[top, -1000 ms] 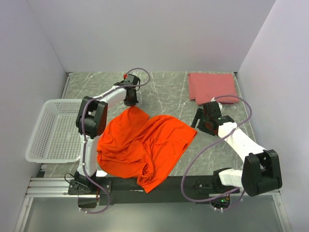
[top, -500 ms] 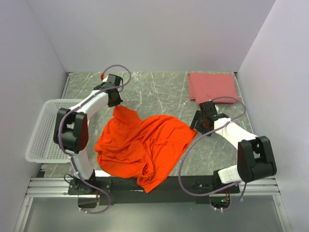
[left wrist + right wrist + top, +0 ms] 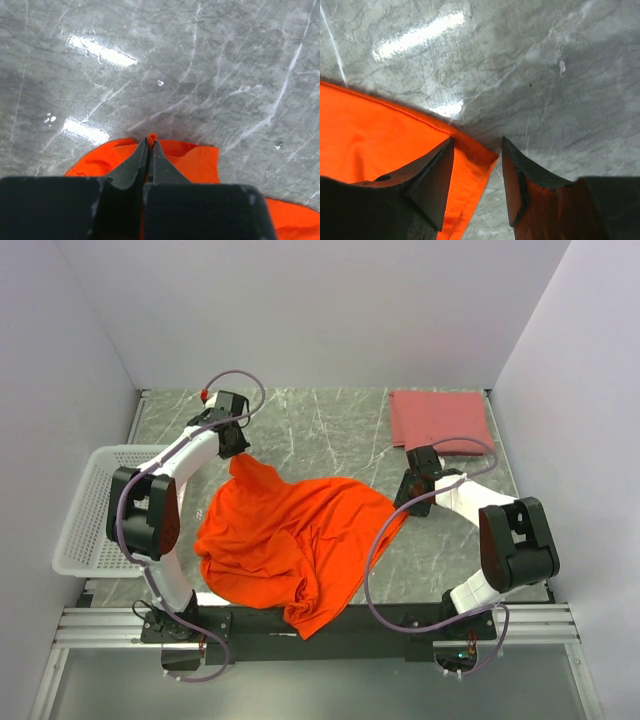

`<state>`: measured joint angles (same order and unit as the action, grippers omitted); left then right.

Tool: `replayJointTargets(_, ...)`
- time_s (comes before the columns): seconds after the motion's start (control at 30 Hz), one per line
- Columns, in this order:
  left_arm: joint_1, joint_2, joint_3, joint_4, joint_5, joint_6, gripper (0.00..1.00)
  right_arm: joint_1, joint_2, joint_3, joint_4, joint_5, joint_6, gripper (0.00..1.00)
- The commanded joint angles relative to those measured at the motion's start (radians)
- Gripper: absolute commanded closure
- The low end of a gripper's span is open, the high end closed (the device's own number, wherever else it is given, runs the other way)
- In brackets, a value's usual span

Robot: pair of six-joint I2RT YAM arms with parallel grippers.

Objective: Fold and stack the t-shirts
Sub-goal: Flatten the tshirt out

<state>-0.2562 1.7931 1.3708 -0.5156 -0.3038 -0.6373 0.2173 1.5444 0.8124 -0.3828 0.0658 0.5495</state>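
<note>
The counter [image 3: 330,435] is a grey, marble-patterned slab with pale veins, glossy enough to throw back bright streaks of light. A bright orange cloth t-shirt [image 3: 290,540] lies rumpled across its middle and left. One corner is drawn up toward the far left, and a loose flap spills over the near edge. In the far right corner a dusty pink cloth t-shirt [image 3: 440,420] lies folded into a flat rectangle, well apart from the orange one. A white plastic mesh basket [image 3: 110,520] sits at the left edge, near the orange cloth.
</note>
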Motion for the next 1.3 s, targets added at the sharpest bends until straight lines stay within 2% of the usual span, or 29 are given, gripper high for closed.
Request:
replayJointTargets(0.0,0.017,-0.012,0.030,0.009,0.002,-0.024,0.99,0.007,-0.010,-0.005,-0.022,0.026,-0.005,0.50)
replayJointTargets(0.23,0.031,-0.029,0.019,0.025,0.014,-0.027,0.99,0.022,-0.073,-0.044,-0.039,0.026,0.007,0.53)
replayJointTargets(0.4,0.032,-0.038,0.017,0.043,0.029,-0.019,0.99,0.022,-0.055,-0.024,-0.022,0.025,0.001,0.76)
replayJointTargets(0.43,0.032,-0.040,0.020,0.045,0.029,-0.018,0.99,0.024,-0.049,-0.009,-0.021,0.032,0.003,0.87)
replayJointTargets(0.47,0.032,-0.040,0.025,0.046,0.026,-0.016,0.99,0.022,-0.037,0.001,-0.021,0.034,0.001,0.93)
replayJointTargets(0.53,0.035,-0.044,0.033,0.043,0.017,-0.018,0.99,0.021,-0.036,0.025,-0.028,0.038,0.006,1.00)
replayJointTargets(0.63,0.041,-0.061,0.053,0.042,0.015,-0.016,0.99,0.024,-0.073,0.051,-0.022,0.042,-0.017,1.00)
replayJointTargets(0.8,0.044,-0.129,0.131,0.022,-0.041,-0.002,0.99,0.025,-0.216,0.143,-0.071,0.138,-0.091,1.00)
replayJointTargets(1.1,0.044,-0.458,0.226,0.080,-0.178,0.073,0.99,0.024,-0.481,0.436,-0.175,0.285,-0.178,1.00)
replayJointTargets(1.2,0.044,-0.596,0.238,0.121,-0.186,0.108,0.99,0.025,-0.561,0.525,-0.205,0.325,-0.215,1.00)
replayJointTargets(1.27,0.044,-0.698,0.244,0.153,-0.140,0.140,0.99,0.024,-0.619,0.591,-0.220,0.341,-0.232,1.00)
